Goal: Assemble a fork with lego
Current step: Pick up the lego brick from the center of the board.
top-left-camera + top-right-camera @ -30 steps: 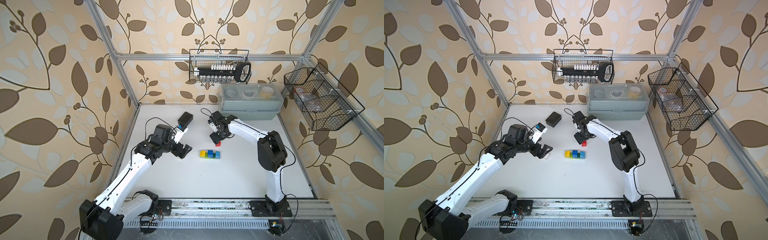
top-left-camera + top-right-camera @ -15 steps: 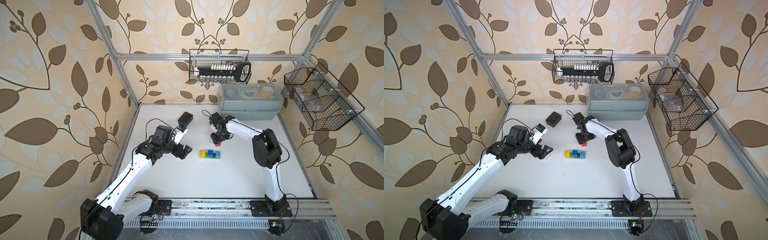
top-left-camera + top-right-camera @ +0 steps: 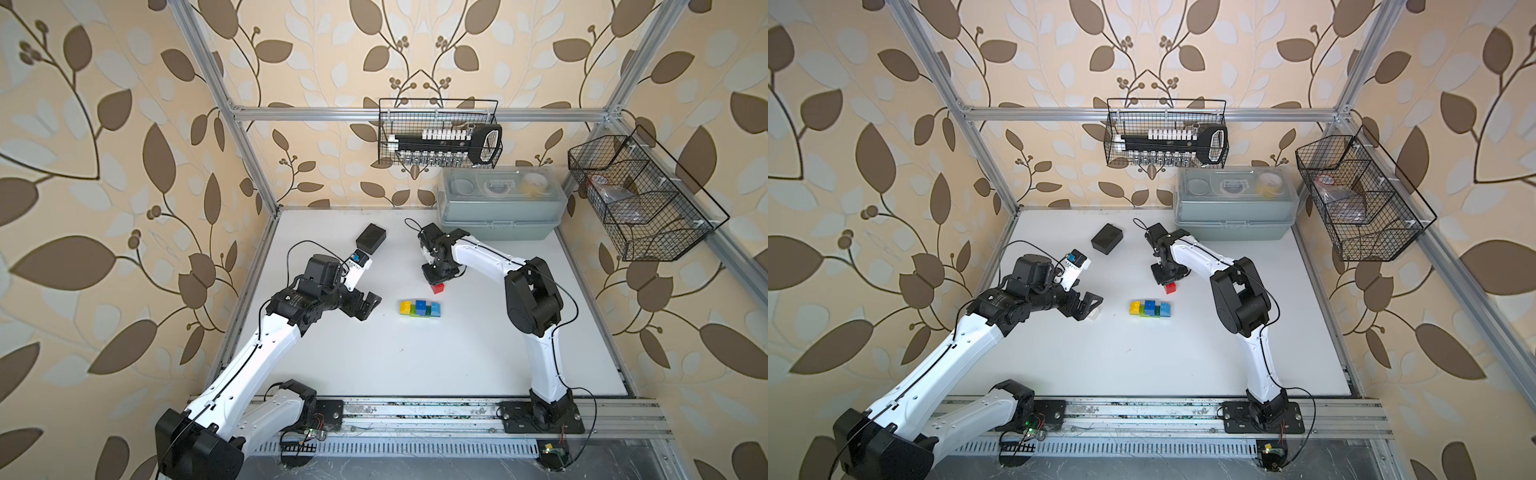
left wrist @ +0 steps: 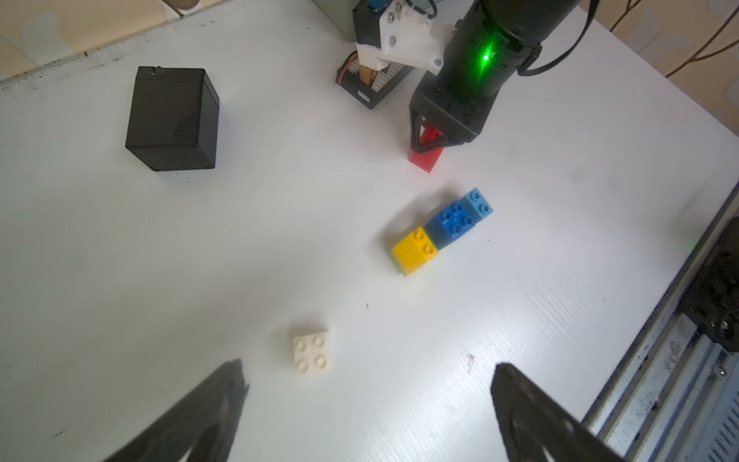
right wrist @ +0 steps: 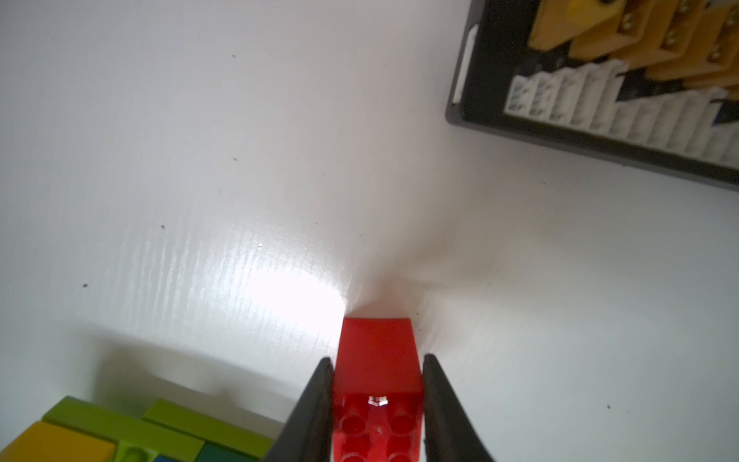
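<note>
- Right fingers [image 5: 312,408] have snapped in since a second ago, when they stood wide over the red brick [image 3: 437,288]. Now they pinch it from both sides, black tips flat against its walls, studs facing the wrist camera.
- That red brick looks to be resting on the worktop [image 3: 415,365], just on the far side of the half-built fork [image 3: 419,308] and not touching it.
- Fork so far: yellow brick [image 4: 416,248], blue brick [image 4: 454,220] and light-blue brick [image 4: 480,204] in a row, seated on green bricks [image 5: 160,424], lime with a darker one alongside. It lies mid-worktop, between the two arms.
- Left arm has barely stirred. Left fingers [image 4: 216,408] are spread wide and hold nothing, hovering near the white brick [image 4: 312,352], which lies loose, studs up, well apart from the fork.
- Black box [image 3: 371,238] sits toward the back on the left arm's side, and the small black tray [image 5: 600,100] lies close by the right wrist.
</note>
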`<action>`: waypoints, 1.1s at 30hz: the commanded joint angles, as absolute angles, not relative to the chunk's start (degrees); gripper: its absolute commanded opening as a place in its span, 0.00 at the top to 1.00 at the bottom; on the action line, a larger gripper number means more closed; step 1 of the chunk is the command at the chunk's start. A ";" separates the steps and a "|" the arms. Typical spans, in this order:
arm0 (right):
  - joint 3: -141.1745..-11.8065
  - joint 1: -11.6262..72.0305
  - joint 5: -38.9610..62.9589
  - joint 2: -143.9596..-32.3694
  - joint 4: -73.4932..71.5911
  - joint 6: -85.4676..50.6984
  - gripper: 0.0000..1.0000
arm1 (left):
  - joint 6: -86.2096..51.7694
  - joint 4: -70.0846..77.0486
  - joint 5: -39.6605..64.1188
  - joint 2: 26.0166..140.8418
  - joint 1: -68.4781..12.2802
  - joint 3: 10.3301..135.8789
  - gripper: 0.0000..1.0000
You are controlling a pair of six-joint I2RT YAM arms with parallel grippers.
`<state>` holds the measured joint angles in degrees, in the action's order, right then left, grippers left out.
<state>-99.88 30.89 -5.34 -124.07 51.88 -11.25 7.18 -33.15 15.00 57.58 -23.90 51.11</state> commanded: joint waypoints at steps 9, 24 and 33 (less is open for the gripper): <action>-98.42 31.07 -4.84 -123.92 52.72 -12.26 0.39 | 6.94 -33.46 15.03 55.37 -22.98 50.43 0.01; -96.80 31.19 -3.59 -121.68 51.79 -12.68 0.78 | 6.80 -33.42 15.42 55.72 -22.98 50.69 0.01; -98.87 35.49 -3.47 -115.61 52.17 0.43 0.98 | 8.03 -33.57 15.56 55.38 -21.79 52.52 0.01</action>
